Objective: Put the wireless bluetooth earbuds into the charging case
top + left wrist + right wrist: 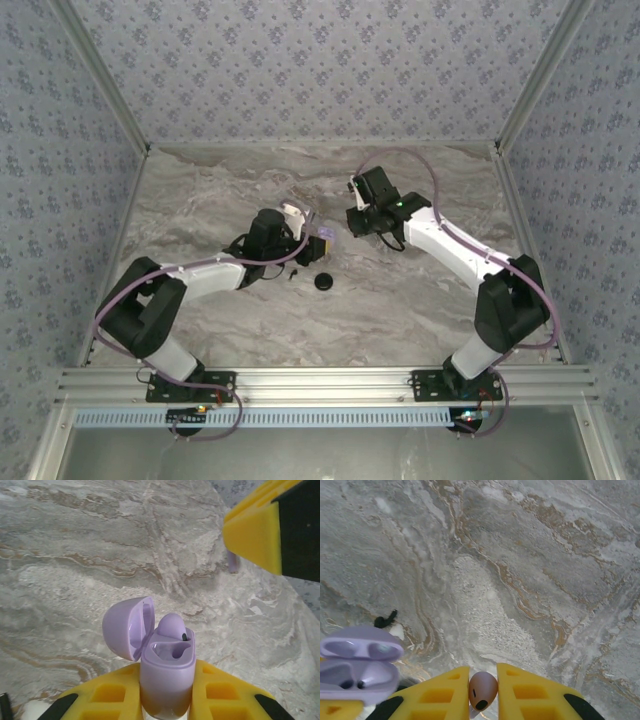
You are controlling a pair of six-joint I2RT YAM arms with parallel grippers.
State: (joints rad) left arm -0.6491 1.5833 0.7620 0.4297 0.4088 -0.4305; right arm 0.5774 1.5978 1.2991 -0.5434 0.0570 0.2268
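The charging case (165, 680) is a lilac capsule, not black, and my left gripper (166, 700) is shut on its body between yellow fingers. Its lid (125, 630) is hinged open to the left. One lilac earbud (172, 626) sits in the right-hand socket and the other socket is bare. My right gripper (483, 680) is shut on the second earbud (483, 690), an egg-shaped bud with a dark port. It hovers just right of the open case (360, 662). From above, the left gripper (308, 232) and right gripper (357, 216) nearly meet mid-table.
A black round puck (323, 282) lies on the marble table (420, 300) just in front of the left gripper. A small black piece (290, 277) lies to its left, and this small black piece (386, 619) sits in front of the case. Patterned walls enclose the table.
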